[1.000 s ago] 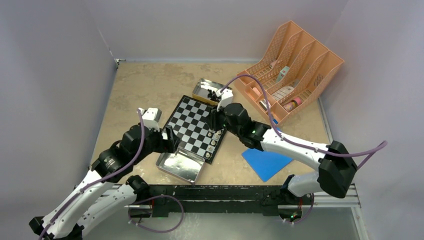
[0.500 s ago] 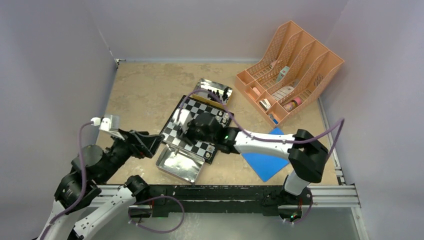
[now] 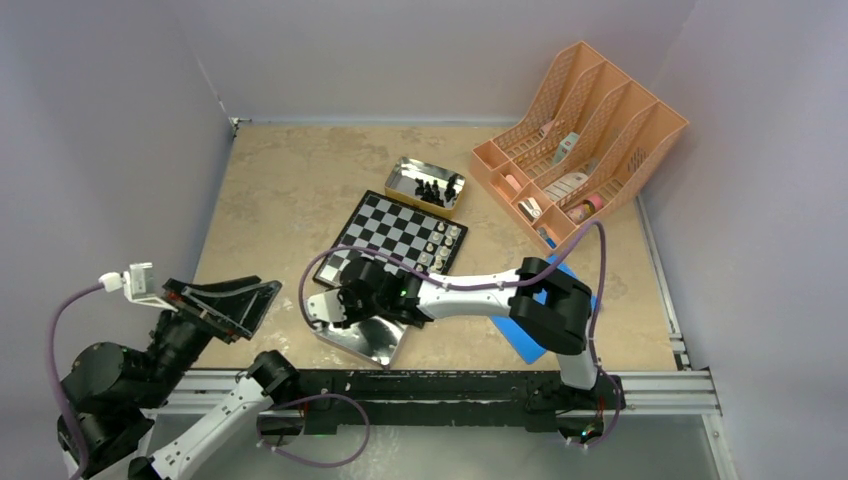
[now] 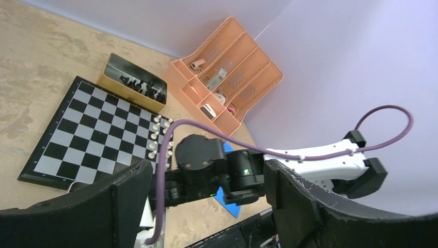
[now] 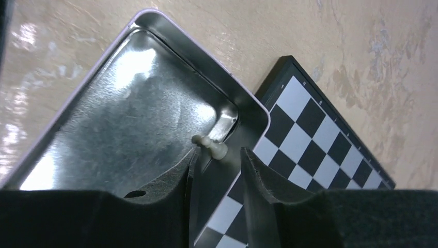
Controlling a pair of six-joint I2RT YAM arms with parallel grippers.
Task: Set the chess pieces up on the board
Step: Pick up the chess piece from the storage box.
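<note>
The checkered board lies mid-table, with several cream-white chess pieces along its right edge. Black pieces sit in the far tin. My right gripper reaches across over the near tin. In the right wrist view its jaws stand partly open, with nothing between them. One white pawn lies on its side in the tin's corner, just beyond the fingertips, beside the board. My left gripper is raised and drawn back at the near left, wide open and empty.
An orange file rack holding small items stands at the back right. A blue flat square lies under the right arm's elbow. Walls close in the table on the left, back and right. The right arm's purple cable hangs across the left wrist view.
The right arm has swung from the board's right side across to the near tin, and its jaws have widened slightly. The left arm has pulled back and up from the board.
</note>
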